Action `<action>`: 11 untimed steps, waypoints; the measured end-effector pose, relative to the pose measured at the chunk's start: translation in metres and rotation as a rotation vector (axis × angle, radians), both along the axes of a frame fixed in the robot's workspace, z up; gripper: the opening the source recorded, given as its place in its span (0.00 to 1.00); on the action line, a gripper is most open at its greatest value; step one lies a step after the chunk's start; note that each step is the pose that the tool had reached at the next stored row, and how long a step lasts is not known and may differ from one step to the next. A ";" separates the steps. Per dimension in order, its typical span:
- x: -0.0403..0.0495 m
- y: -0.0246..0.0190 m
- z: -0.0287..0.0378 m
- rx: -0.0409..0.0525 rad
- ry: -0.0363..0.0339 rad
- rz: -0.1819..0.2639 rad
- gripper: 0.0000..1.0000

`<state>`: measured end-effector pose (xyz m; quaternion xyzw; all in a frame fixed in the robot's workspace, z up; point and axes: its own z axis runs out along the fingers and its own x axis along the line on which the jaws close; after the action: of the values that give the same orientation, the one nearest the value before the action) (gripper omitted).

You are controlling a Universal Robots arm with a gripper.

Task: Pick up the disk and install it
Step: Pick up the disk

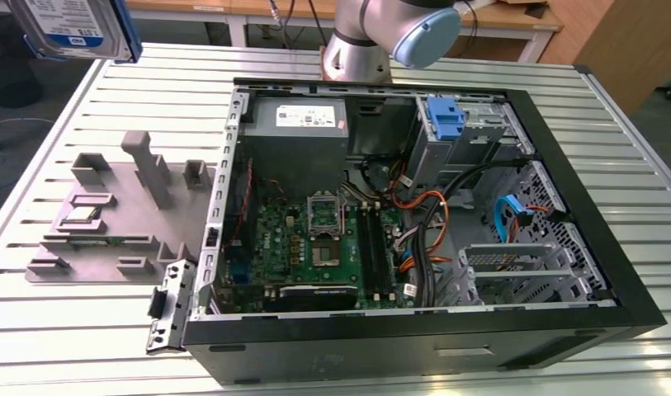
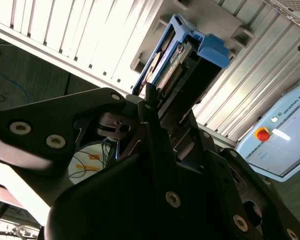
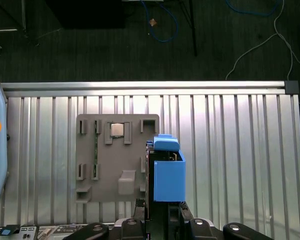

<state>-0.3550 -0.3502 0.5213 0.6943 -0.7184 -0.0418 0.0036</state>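
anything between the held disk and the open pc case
Nothing visible. The gripper is shut on the silver hard drive in its blue plastic frame, raised clear of the grey plastic fixture. The black computer case lies open-side up, though orange and black cables cross beside its metal drive cages.

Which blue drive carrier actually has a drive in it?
The disk held by the gripper, with its labelled silver face; the blue carrier inside the computer case looks bare.
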 end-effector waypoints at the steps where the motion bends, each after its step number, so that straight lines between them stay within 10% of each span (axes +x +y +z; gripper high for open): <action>1: 0.0004 0.0000 0.0000 -0.0001 0.0001 0.000 0.35; 11: 0.0042 0.0000 0.0001 -0.0001 0.0001 0.000 0.35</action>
<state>-0.3508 -0.3502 0.5214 0.6943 -0.7184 -0.0418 0.0036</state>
